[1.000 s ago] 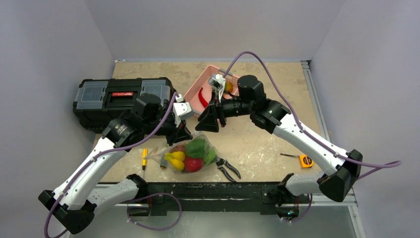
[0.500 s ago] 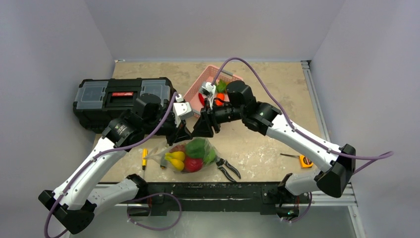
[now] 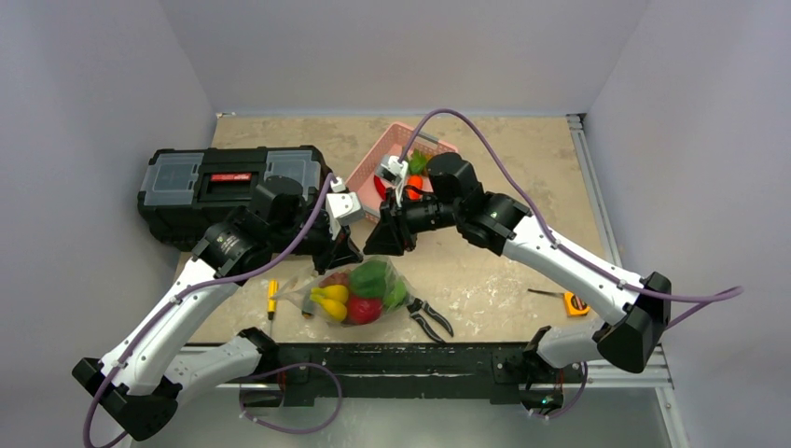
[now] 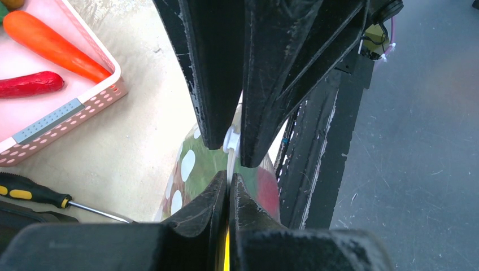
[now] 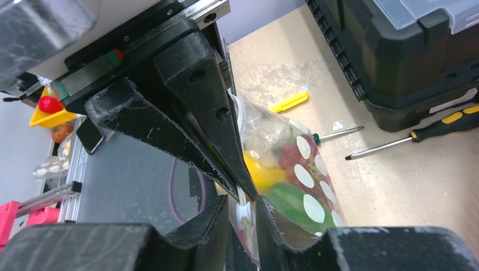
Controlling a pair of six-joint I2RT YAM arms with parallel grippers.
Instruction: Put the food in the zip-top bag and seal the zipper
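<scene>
The zip-top bag point(image 3: 359, 291) lies near the front edge, holding the yellow banana point(image 3: 331, 301), green pepper point(image 3: 370, 277) and a red fruit point(image 3: 364, 310). My left gripper point(image 3: 340, 254) is shut on the zipper, the pale rim strip point(image 4: 229, 169), at the bag's top. In the left wrist view its jaws point(image 4: 229, 182) pinch the strip. My right gripper point(image 3: 382, 239) faces it tip to tip. In the right wrist view its jaws point(image 5: 242, 204) stand narrowly apart on either side of the white slider point(image 5: 243, 212), with small gaps showing.
The pink basket point(image 3: 384, 154) behind holds a carrot point(image 4: 53, 45) and a red chili point(image 4: 28, 84). A black toolbox point(image 3: 228, 185) stands at the left. Pliers point(image 3: 429, 317), a yellow-handled screwdriver point(image 3: 271, 299) and a tape measure point(image 3: 576, 301) lie near the front.
My right gripper has moved slightly down to the bag's top, meeting the left gripper. The left arm and the bag have stayed put.
</scene>
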